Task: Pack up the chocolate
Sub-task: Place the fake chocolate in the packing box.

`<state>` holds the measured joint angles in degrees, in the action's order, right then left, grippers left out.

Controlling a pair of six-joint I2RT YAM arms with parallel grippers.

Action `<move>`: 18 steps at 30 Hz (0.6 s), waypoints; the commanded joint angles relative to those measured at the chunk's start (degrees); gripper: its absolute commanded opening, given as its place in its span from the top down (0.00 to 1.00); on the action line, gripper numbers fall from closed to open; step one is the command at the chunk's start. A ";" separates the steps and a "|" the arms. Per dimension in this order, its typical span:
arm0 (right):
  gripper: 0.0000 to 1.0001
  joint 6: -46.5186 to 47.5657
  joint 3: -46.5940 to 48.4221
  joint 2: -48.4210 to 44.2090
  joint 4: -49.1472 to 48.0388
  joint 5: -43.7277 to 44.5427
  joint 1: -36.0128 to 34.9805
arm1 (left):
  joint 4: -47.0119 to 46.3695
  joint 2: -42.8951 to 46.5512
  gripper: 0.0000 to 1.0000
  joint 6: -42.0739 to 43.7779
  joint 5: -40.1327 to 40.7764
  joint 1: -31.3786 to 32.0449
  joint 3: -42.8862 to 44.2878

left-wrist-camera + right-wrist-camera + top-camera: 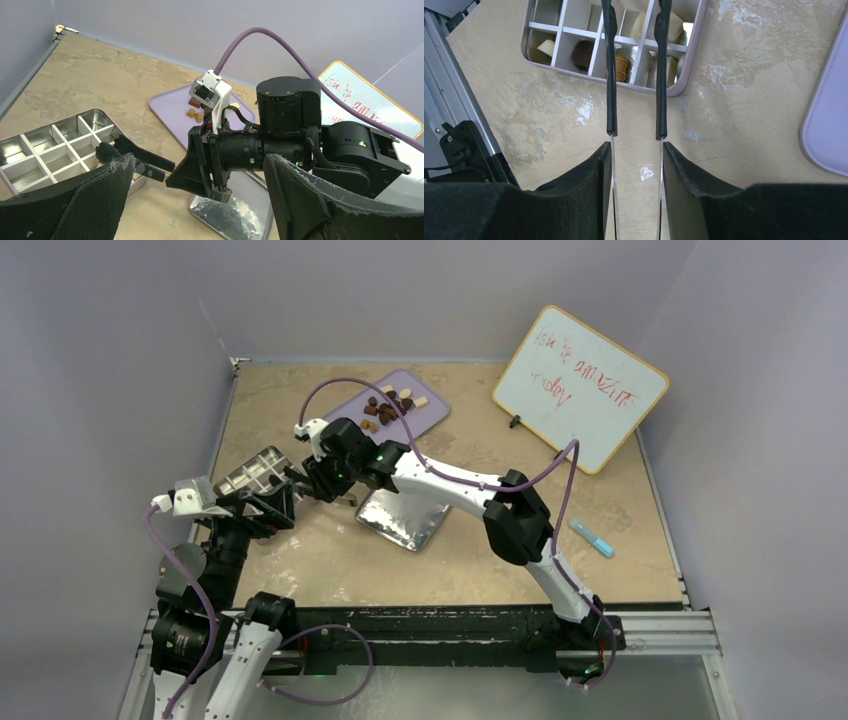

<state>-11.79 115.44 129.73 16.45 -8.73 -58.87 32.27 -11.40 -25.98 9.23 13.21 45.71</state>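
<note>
Left fingers (95, 200) stand wide open, empty. Right fingers (611, 90) are parted over the divided tin (561, 29), gripping black-tipped tongs. Chocolate (389, 406) lies mostly on the lilac tray (430, 418), upper centre of the bench (480, 550); several pieces sit in tin compartments.

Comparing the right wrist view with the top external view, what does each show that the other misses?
Right wrist only: chocolate already in the divided tin, namely several cream pieces, a dark piece and a caramel piece. Top external only: the whiteboard, blue marker, foil square, and the chocolate pile on the lilac tray. Both: the tin, the tray, and the right tool, open.
</note>
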 commanded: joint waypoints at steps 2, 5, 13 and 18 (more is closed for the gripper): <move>0.60 -0.26 2.18 -3.46 -0.10 -0.34 -0.35 | -0.89 0.06 0.02 -0.52 0.18 -0.11 0.13; 0.61 0.75 -0.26 -6.60 -0.39 1.72 -0.28 | -0.89 0.06 0.02 -0.55 0.17 -0.08 0.10; 0.61 3.38 -8.00 -13.96 -1.87 9.87 1.06 | -1.15 -0.52 0.02 -0.48 -0.70 -0.08 -0.20; 0.62 5.29 -9.18 -15.03 0.04 17.97 2.94 | -1.31 -0.12 0.02 -0.26 -0.83 -0.09 -0.60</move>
<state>-8.84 107.31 117.32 16.45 1.08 -57.82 32.27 -11.40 -25.96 9.17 13.21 45.56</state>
